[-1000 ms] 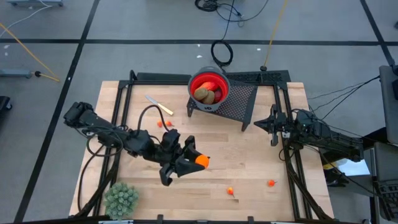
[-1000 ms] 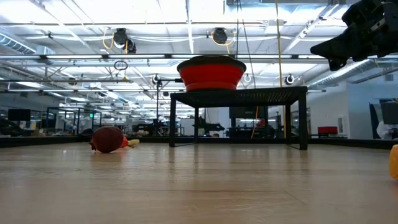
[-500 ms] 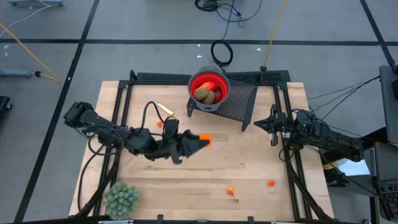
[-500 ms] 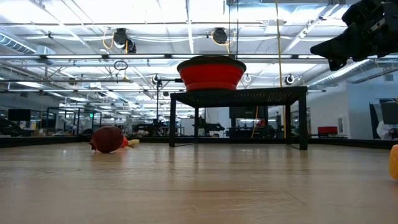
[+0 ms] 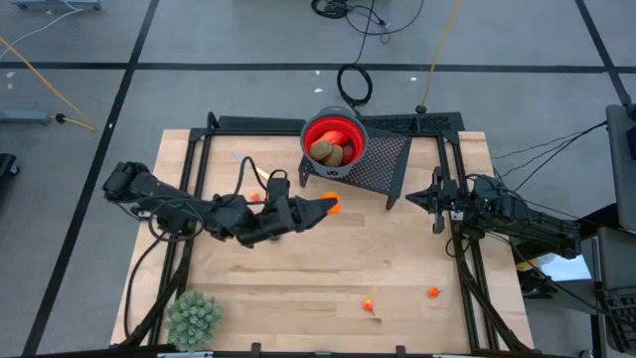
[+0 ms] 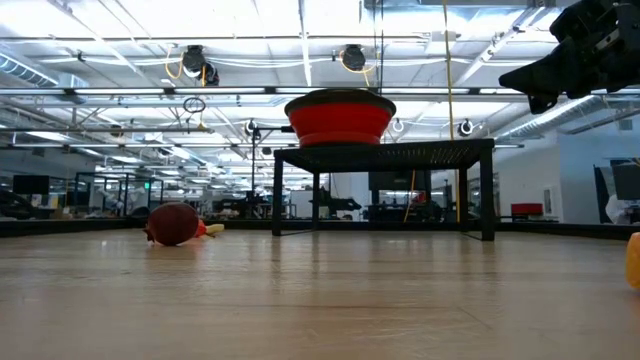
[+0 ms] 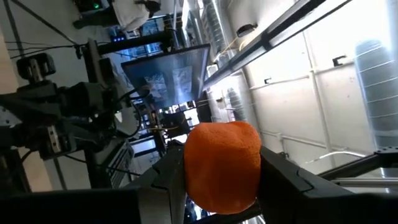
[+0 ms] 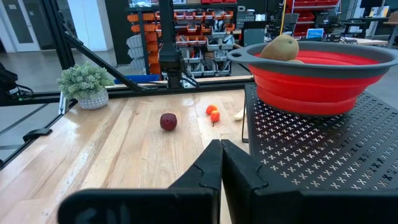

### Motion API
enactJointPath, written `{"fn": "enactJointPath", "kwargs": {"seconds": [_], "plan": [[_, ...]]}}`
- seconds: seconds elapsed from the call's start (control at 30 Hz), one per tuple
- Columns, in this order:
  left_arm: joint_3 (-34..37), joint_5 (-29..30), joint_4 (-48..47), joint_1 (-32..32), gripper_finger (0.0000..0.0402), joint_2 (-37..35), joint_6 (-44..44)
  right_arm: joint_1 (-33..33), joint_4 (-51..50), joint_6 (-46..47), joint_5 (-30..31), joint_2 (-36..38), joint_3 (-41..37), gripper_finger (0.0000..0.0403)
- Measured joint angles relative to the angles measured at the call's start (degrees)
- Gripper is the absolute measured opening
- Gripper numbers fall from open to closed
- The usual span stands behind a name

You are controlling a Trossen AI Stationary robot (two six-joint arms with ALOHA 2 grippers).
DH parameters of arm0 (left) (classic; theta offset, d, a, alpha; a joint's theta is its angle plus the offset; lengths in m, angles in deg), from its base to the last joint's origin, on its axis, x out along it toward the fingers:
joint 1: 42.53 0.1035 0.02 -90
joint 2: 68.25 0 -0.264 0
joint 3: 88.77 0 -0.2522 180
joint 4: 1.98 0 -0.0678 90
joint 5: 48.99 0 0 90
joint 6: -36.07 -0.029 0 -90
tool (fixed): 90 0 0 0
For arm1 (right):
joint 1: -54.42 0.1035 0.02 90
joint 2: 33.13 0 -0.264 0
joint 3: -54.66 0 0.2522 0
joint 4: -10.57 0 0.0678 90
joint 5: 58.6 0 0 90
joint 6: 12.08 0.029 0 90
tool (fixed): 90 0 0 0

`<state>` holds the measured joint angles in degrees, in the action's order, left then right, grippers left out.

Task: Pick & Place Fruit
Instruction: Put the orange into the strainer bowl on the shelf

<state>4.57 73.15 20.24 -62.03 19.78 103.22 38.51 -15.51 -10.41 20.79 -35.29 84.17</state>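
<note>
The left gripper is raised over the middle of the wooden table, just in front of the black mesh stand, its fingers clamped on a round orange toy fruit. The left wrist view shows that fruit pinched between the two dark fingers, its lower edge cut off by them. The left arm covers part of the table behind it; the yellow-handled knife is still discernible beside it in the high view.

The red bowl sits on the stand and holds two brown kiwi-like fruits. In the right wrist view only one kiwi rises above the bowl rim; the rest of the contents are hidden.

The right gripper waits at the table's right edge, beside the stand, its fingers pressed together and empty.

Loose on the table: a dark red round fruit, small orange-red pieces near it, and two tiny orange pieces toward the front edge. In the low view the dark red fruit partly hides a yellowish object behind it, too small to identify. A yellow item at that view's right margin is cut off. The pale green spiky plant ball stands at the front left corner.
</note>
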Motion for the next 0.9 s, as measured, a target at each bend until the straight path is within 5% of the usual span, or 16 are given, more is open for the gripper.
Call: {"fn": "enactJointPath", "kwargs": {"seconds": [0.17,0.47,0.9], "plan": [[0.02,0.02,-0.73,-0.01,0.0145,0.04,-0.82,0.01,0.00,0.00,0.00,0.00,0.00,0.0000],[0.04,-0.44,-2.89,0.58,0.0145,0.02,-24.67,-0.01,0.00,0.00,0.00,0.00,0.00,0.0000],[-5.48,0.48,-25.68,8.17,0.0145,0.02,-37.95,-0.01,0.02,-4.33,0.00,-0.02,0.00,0.0000]]}}
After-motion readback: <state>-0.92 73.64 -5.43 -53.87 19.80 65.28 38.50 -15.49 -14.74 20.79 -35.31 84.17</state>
